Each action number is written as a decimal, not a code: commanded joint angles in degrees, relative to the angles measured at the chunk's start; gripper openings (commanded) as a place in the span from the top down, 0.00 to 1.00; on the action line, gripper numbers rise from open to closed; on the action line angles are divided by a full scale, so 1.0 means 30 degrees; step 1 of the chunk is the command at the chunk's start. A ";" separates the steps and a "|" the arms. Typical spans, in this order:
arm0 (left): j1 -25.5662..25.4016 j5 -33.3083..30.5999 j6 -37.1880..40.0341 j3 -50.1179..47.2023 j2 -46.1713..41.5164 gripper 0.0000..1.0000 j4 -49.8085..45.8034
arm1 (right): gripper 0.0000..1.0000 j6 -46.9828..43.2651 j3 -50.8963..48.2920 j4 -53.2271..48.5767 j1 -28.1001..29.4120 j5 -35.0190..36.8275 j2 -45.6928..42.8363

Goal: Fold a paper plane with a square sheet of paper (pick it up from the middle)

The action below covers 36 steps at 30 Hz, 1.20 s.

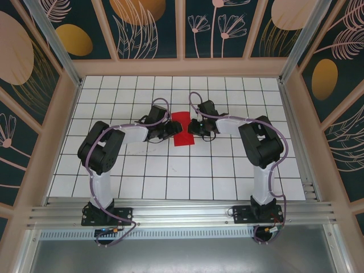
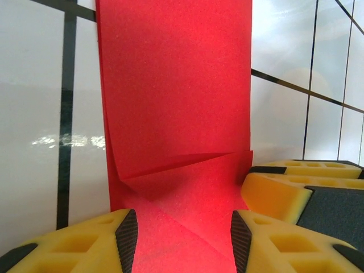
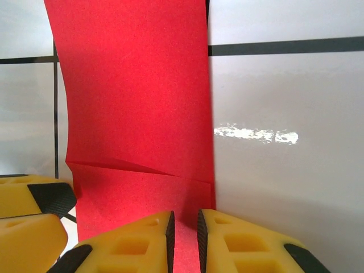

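paper (image 2: pixel 176 102): we see matt, finely grained red sheet | table (image 3: pixel 284 170): glossy white tiles, we note glare | fingers (image 2: pixel 273 242): matt yellow foam-like, black textured pads

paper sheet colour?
Plain bright red square sheet of paper, no pattern; clearest in left wrist view.

A white tiled desk (image 1: pixel 170 179) with thin black grid lines filled the middle of the overhead view, its glossy surface catching pale streaks of light in both wrist views. Pale wooden frame rails (image 1: pixel 181 67) ran along its far and side edges. Behind them stood dark teal wall panels (image 1: pixel 153 28) painted with orange ovals and cream-coloured line-drawn leaves and flowers. At the near edge lay a ribbed silver aluminium rail (image 1: pixel 182 215), and below it a plain grey metal sheet (image 1: pixel 182 256).
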 commanded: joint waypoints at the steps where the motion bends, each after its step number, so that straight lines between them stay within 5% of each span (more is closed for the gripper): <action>1: 0.0113 0.0497 -0.0360 0.0756 0.0589 0.50 -0.0275 | 0.79 0.0220 -0.0101 0.0279 -0.0139 -0.0291 0.0602; 10: 0.0099 -0.0524 -0.0572 0.1127 0.0809 0.48 -0.1502 | 0.79 0.1188 -0.0864 0.0299 0.0036 -0.1608 0.0221; 29: 0.0099 -0.1854 -0.2569 -0.4695 -0.4491 0.47 -0.0737 | 0.80 0.7138 -0.2840 0.2182 0.3497 -0.1918 -0.0587; 36: 0.0099 -0.0683 -0.2894 -0.5019 -0.3947 0.64 0.1131 | 0.80 0.7105 -0.2824 0.2246 0.3517 -0.2148 -0.0494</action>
